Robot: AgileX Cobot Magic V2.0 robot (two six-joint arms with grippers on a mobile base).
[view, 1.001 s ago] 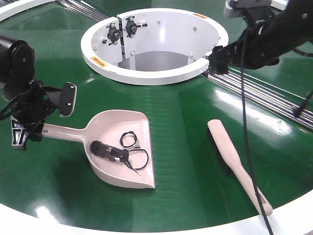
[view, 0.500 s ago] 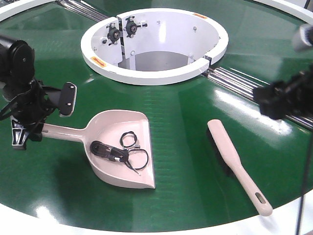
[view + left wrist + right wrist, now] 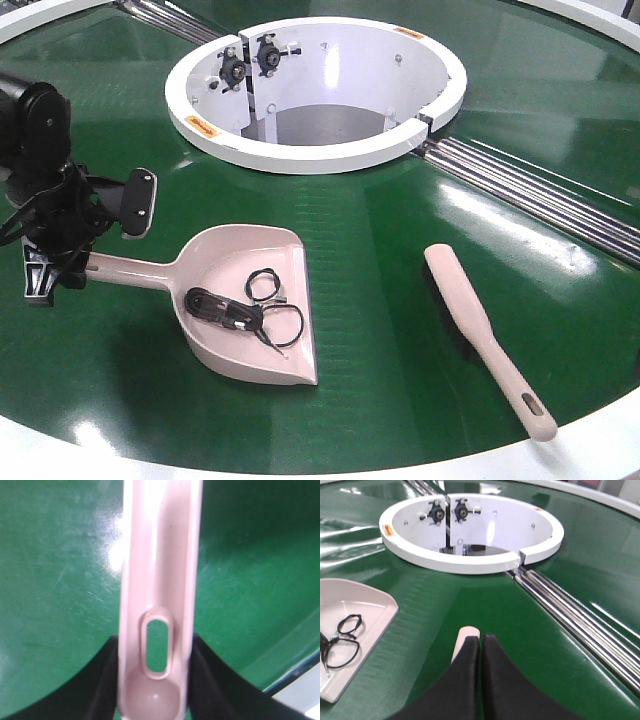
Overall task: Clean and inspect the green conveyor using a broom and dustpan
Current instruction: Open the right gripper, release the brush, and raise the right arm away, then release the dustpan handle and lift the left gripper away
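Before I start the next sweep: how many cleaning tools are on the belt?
2. The dustpan is at left, handle held in the left gripper; the broom lies free at right, near the outer rim. Nothing seems hidden.

The green conveyor (image 3: 380, 230) is a broad, glossy dark-green belt curving around a white ring-shaped hub (image 3: 310, 155), with silver rollers (image 3: 530, 195) running out from the hub toward the right and a white outer rim (image 3: 600, 440) along the near edge. Two things lie directly on the belt, well apart: the pinkish-beige dustpan (image 3: 235, 260) left of centre, its wide lip toward the right and its straight handle stretching left, and the cream broom (image 3: 470, 315) to the right. The broom lies slantwise, black bristles along its left side, its slotted handle end reaching the outer rim.
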